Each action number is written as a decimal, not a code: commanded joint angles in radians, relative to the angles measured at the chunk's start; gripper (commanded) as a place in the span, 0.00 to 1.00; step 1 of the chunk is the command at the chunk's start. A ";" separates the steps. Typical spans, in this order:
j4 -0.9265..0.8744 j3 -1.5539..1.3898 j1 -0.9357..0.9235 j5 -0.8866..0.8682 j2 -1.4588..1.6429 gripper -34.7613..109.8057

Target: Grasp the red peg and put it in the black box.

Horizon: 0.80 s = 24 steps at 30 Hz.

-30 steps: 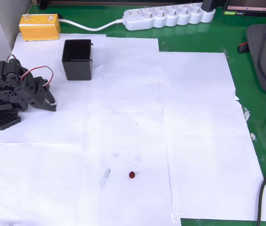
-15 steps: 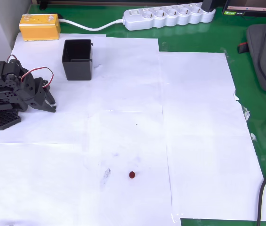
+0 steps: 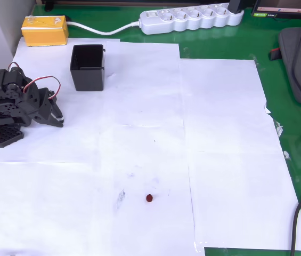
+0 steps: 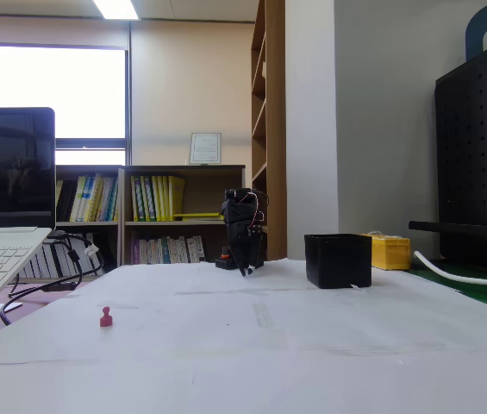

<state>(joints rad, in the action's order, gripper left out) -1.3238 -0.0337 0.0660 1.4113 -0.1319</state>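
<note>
We are seeing the arm folded up at the left edge of the overhead view, with the gripper (image 3: 58, 118) pointing right over the white paper sheets (image 3: 219, 133) that are covering the green table (image 3: 294, 133); its jaws are lying together, tips meeting with no gap we can make out, and nothing is sitting between them. The red peg (image 3: 149, 198) is resting alone on the paper toward the lower middle, well apart from the gripper and from the black box (image 3: 88, 68), which is standing upright just above and to the right of the arm, its open top facing the camera. Nothing is lying on the paper between gripper and peg, or between peg and box — only faint smudges on the paper near the peg. Around the work area, a yellow block (image 3: 45, 30) is sitting beyond the box at the top left corner, a white power strip (image 3: 193, 18) is stretching along the top edge, and a dark pad (image 3: 299, 58) is lying at the right. In the fixed view we are looking low across the table: the peg (image 4: 106, 318) is showing a rounded head on a wider foot, the box (image 4: 338, 260) is showing its tall walls with the yellow block (image 4: 390, 253) behind it, and the gripper (image 4: 245, 269) is hanging tip-down beside the box. This view is also giving us a laptop (image 4: 2, 224) at the left and bookshelves (image 4: 157, 216) behind.
</note>
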 commanded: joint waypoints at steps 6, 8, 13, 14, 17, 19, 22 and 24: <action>0.414 0.095 -0.018 0.023 0.255 0.24; 0.534 0.095 -0.037 0.048 0.348 0.24; 0.896 0.086 -0.097 0.115 0.643 0.24; 0.996 0.084 -0.109 0.124 0.715 0.24; 1.307 0.081 -0.135 0.135 0.930 0.24; 1.516 0.080 -0.143 0.110 1.051 0.24; 1.712 0.080 -0.152 0.114 1.180 0.24; 1.815 0.080 -0.167 0.114 1.258 0.24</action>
<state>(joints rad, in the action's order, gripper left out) 0.2715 -0.0276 -0.0690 1.5217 1.0002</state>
